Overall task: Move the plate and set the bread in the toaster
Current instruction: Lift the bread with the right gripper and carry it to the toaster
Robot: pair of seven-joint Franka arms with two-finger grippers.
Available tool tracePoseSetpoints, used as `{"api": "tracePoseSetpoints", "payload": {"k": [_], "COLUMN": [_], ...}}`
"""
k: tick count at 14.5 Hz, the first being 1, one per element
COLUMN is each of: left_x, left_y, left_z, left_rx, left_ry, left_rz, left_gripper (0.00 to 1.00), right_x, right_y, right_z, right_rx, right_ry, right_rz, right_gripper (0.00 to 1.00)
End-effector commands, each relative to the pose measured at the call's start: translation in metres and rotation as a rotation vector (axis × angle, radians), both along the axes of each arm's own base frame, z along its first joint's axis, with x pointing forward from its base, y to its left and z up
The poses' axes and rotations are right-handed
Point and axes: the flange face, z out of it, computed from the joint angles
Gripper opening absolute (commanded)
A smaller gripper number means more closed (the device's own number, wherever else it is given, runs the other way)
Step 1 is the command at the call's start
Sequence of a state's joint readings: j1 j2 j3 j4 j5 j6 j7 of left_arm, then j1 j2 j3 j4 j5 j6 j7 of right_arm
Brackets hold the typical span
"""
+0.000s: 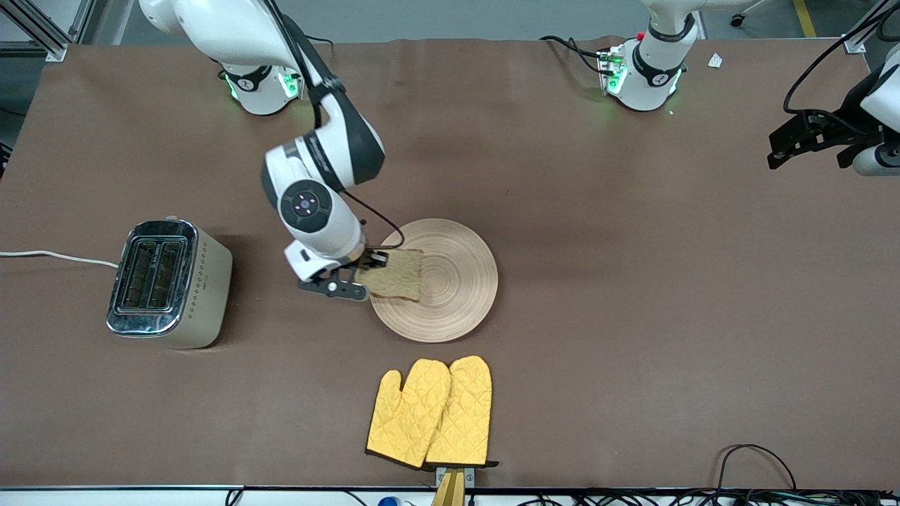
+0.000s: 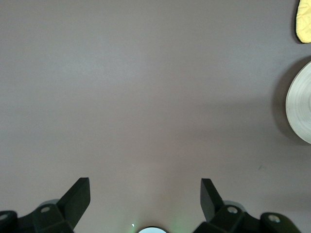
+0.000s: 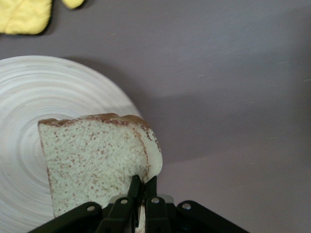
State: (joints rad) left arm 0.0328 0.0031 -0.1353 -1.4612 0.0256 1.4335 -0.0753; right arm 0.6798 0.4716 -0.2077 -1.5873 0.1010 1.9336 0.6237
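Note:
My right gripper (image 1: 367, 269) is shut on the bread (image 1: 396, 275), a brownish speckled slice with a darker crust. It holds the slice by one edge, lifted over the rim of the plate (image 1: 457, 295) at the right arm's end. In the right wrist view the gripper (image 3: 144, 183) pinches the bread (image 3: 92, 160) above the plate (image 3: 29, 107). The toaster (image 1: 169, 282), cream with a chrome top and two slots, stands toward the right arm's end of the table. My left gripper (image 1: 808, 144) waits open and empty, raised at the left arm's end; its view (image 2: 145, 191) shows bare table.
A pair of yellow oven mitts (image 1: 432, 412) lies nearer to the front camera than the plate. The toaster's white cord (image 1: 56, 257) runs off the table's end. The table (image 1: 633, 281) has a smooth brown top.

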Motion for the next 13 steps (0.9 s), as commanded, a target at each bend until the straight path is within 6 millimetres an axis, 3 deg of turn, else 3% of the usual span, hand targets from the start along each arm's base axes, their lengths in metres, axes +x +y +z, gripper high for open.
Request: {"api": "tracePoseSetpoints", "payload": {"k": [1,4,7,9,11,13], "left_x": [0.003,0.005,0.005,0.005,0.006,0.004], "left_y": [-0.001,0.001,0.002,0.001,-0.001,-0.003], "left_z": [-0.001,0.001,0.004,0.006,0.007,0.009], "left_rx": [-0.013,-0.014,-0.015,-0.013,-0.016,-0.016], "left_ry": [-0.020,-0.035,-0.051,-0.060,-0.063,-0.066], "left_rz": [-0.016,-0.010,-0.010,-0.013,-0.017,-0.020], "left_gripper": [1.00,1.00,1.00,1.00,1.00,1.00], "right_x": [0.004,0.013,0.028,0.035,0.039,0.040], "right_y": [-0.036,-0.075,-0.140,-0.172,-0.199,-0.214], "right_z": [0.048,0.084,0.107,0.118,0.122,0.112], "right_rx": [-0.162,-0.394,-0.571,-0.666,-0.766,-0.844], "right_ry": [0.002,0.015,0.080,0.117,0.150,0.177], "right_rz": [0.020,0.136,0.291,0.374,0.412,0.424], "right_gripper": [0.00,0.00,0.00,0.00,0.00,0.00]}}
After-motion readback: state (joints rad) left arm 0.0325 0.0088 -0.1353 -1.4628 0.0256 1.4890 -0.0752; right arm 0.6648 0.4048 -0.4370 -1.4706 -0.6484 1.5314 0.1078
